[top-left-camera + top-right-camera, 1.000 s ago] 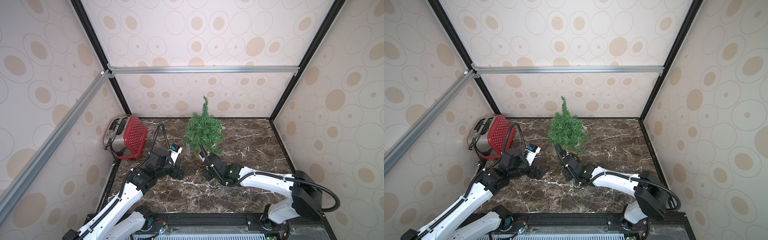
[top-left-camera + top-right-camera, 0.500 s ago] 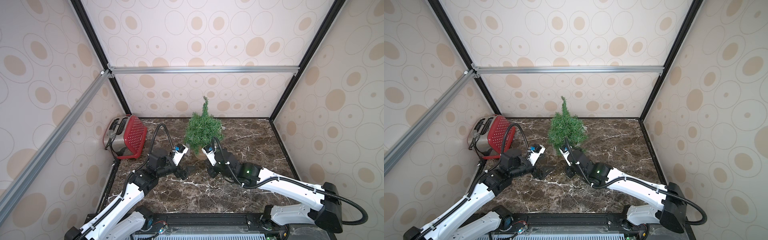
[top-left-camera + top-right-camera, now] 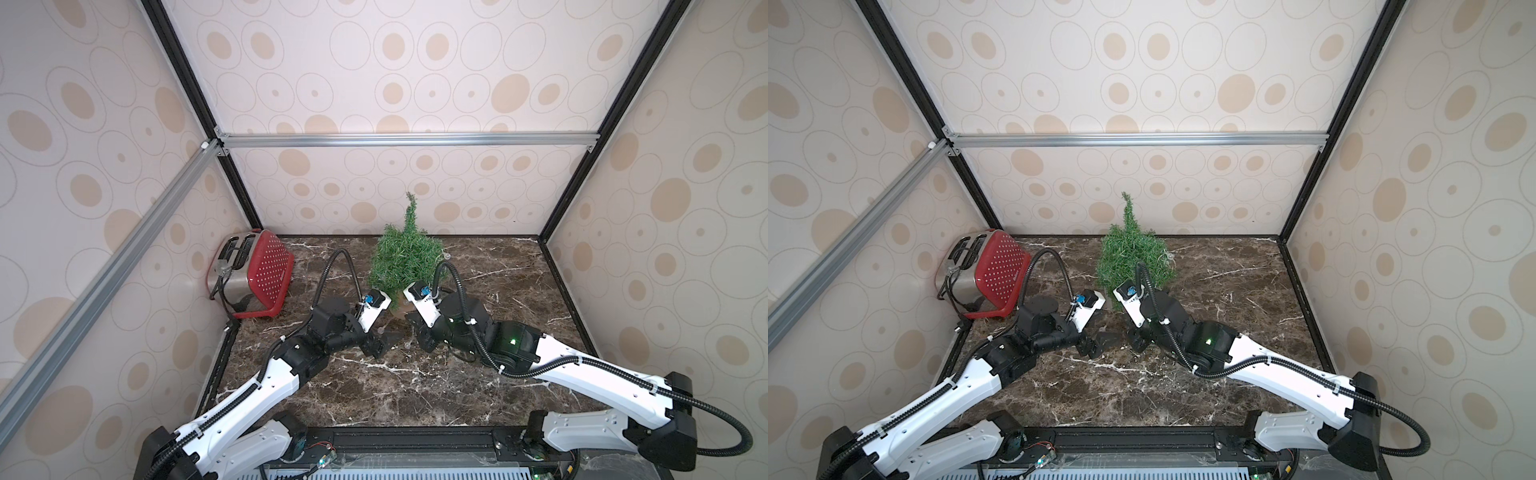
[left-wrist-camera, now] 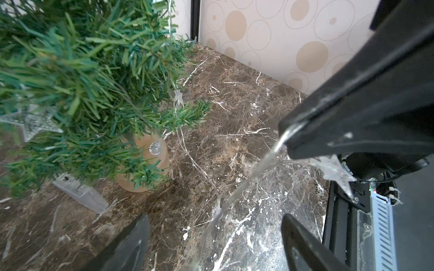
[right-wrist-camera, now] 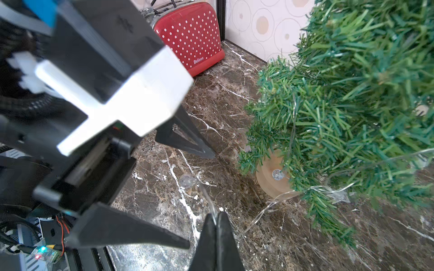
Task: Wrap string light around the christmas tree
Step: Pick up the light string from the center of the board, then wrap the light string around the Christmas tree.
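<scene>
String light [image 5: 187,181] sits clamped in our right gripper [image 5: 217,218] jaws near the tree [image 3: 405,257]. Left gripper [image 4: 215,217] jaws gape around it.

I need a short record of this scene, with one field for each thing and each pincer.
christmas tree: upright, near the back edge of the table
string light: partly draped over the branches
battery box: on the table beside the tree's base
right pincer: shut on the string light's wire
left pincer: open, the wire passing between its fingers
toaster: red, in the back left corner
</scene>
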You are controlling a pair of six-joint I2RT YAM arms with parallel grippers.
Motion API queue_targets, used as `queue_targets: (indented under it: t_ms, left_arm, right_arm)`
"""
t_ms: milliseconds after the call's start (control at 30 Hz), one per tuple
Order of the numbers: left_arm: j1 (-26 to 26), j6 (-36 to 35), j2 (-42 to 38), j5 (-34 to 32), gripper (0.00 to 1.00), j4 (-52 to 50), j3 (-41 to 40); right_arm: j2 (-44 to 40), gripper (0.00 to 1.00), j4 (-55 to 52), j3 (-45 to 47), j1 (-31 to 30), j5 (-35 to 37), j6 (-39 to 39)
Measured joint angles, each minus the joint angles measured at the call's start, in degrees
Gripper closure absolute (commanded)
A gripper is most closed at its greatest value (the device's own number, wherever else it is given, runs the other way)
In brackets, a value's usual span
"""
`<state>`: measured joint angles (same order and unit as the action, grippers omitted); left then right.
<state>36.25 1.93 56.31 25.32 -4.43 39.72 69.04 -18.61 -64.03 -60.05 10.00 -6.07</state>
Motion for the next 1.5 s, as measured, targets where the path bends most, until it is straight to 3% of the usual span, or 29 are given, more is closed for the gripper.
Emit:
queue_targets:
  t_ms: [100,267,300,467,667,833,1000,1167,1367,1433,1500]
  left_arm:
    - [0.1,0.5,1.1,-1.6,0.47,1.1,0.0]
    - [0.2,1.0,1.4,-4.0,0.96,2.4,0.8]
    - [0.2,1.0,1.3,-4.5,1.00,2.4,1.3]
    - [0.2,0.9,-1.0,-8.9,1.00,2.3,5.6]
    - [0.2,-0.9,-3.3,-19.3,1.00,2.1,13.7]
    - [0.2,-3.0,0.0,-32.5,1.00,0.4,23.8]
    - [-1.5,-4.3,7.1,-39.9,1.00,-2.8,32.7]
    - [-6.8,-4.1,15.4,-38.9,1.00,-5.3,40.5]
    - [-11.0,-4.0,27.2,-36.4,1.00,-8.2,52.3]
    - [-12.8,-4.1,31.2,-32.9,1.00,-9.1,56.1]
    - [-14.6,-4.1,35.3,-28.6,1.00,-10.5,60.1]
  right_arm:
    - [0.0,1.00,-0.4,-0.4,-0.4,-0.4,0.2]
    - [0.0,1.00,-1.3,-2.0,-0.8,-0.3,0.2]
    - [0.0,1.00,-1.7,-2.5,-0.8,0.1,0.2]
    - [0.1,0.99,-3.3,-7.6,-0.8,0.6,0.6]
    - [5.0,0.99,-5.0,-22.4,-1.0,1.6,1.7]
    - [12.7,0.98,-5.0,-34.7,-1.0,4.7,3.8]
    - [19.8,0.96,-4.0,-42.7,-1.0,9.1,6.6]
    - [27.3,0.95,-2.8,-48.0,0.0,15.5,8.3]
    - [33.8,0.88,-3.7,-52.3,4.2,18.6,7.1]
    - [34.8,0.81,-4.7,-54.1,5.5,19.0,6.2]
    - [35.0,0.67,-5.9,-55.4,6.7,19.0,5.4]
